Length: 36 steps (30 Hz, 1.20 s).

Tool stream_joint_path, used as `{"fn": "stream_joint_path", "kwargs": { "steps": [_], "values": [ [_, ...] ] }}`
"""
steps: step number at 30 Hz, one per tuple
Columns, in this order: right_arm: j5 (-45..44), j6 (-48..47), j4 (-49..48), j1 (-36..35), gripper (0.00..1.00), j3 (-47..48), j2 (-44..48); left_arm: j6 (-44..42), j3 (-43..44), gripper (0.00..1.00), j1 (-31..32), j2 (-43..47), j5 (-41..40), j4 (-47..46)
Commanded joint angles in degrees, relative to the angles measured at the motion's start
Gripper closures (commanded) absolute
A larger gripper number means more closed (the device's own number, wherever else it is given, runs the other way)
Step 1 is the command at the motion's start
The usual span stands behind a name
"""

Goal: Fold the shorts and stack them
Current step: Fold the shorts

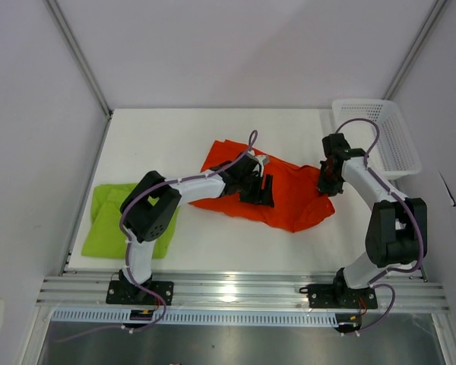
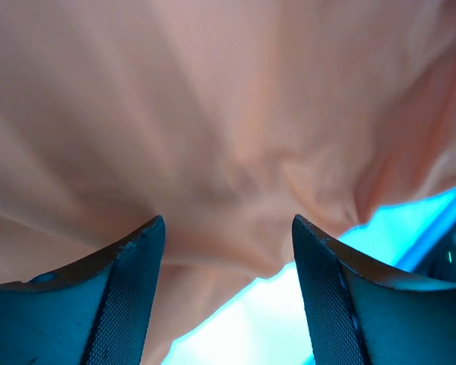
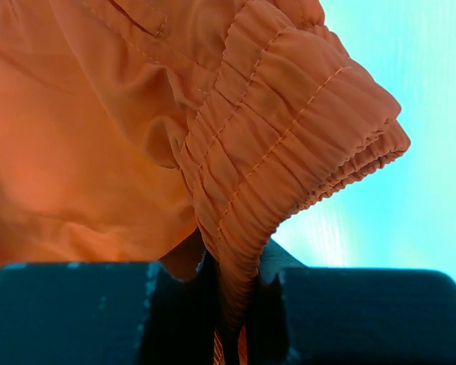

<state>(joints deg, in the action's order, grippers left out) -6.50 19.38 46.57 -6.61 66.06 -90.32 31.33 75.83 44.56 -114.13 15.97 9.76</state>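
Left gripper (image 1: 258, 190), top view: mid-frame over orange-red shorts (image 1: 292, 201); lime green shorts (image 1: 125, 220) lie at left edge of frame.
Left wrist: jaws apart, cloth just beyond.
Right wrist: right gripper (image 3: 232, 281) clamped on elastic waistband (image 3: 289, 114), centre frame.

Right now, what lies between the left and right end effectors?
Only the bright orange-red cloth shorts; the top view shows them spanning from the left end effector to the right end effector, which pinches their waistband.
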Motion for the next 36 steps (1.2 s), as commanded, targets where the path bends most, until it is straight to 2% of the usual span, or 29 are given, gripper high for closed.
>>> {"fn": "stream_joint_path", "kwargs": {
  "steps": [1, 5, 9, 17, 23, 29, 36],
  "values": [
    [-3.8, -3.3, 1.5, -1.8, 1.00, 4.2, -0.9, -1.9, 0.3, 0.28, 1.5, 3.5, 7.6, 5.5],
    [-3.4, -6.3, 1.5, -3.6, 1.00, 5.2, -0.4, -2.4, -2.9, 0.27, 2.4, 5.5, 7.6, 5.8],
    [-7.5, -8.0, 5.9, -4.4, 1.00, 9.0, -2.2, -2.7, -4.6, 0.27, 2.5, 5.1, 5.6, 6.9],
    [-9.3, -11.7, 7.7, -6.7, 0.97, 14.5, -4.6, 2.1, -13.9, 0.28, 4.3, 4.3, 4.3, -1.0],
    [-13.2, -14.2, 7.6, -8.8, 0.99, 15.5, -6.4, 8.8, -13.4, 0.28, 7.5, 1.3, 4.2, -8.0],
    [-16.9, -14.8, 7.5, -8.9, 1.00, 16.7, -7.7, 12.7, -8.7, 0.27, 11.1, 1.0, -0.7, -7.4],
    [-13.4, -15.0, 9.5, -9.6, 1.00, 21.4, -6.4, 11.6, -10.1, 0.24, 7.3, 9.1, -0.4, -4.5]
  ]
}}
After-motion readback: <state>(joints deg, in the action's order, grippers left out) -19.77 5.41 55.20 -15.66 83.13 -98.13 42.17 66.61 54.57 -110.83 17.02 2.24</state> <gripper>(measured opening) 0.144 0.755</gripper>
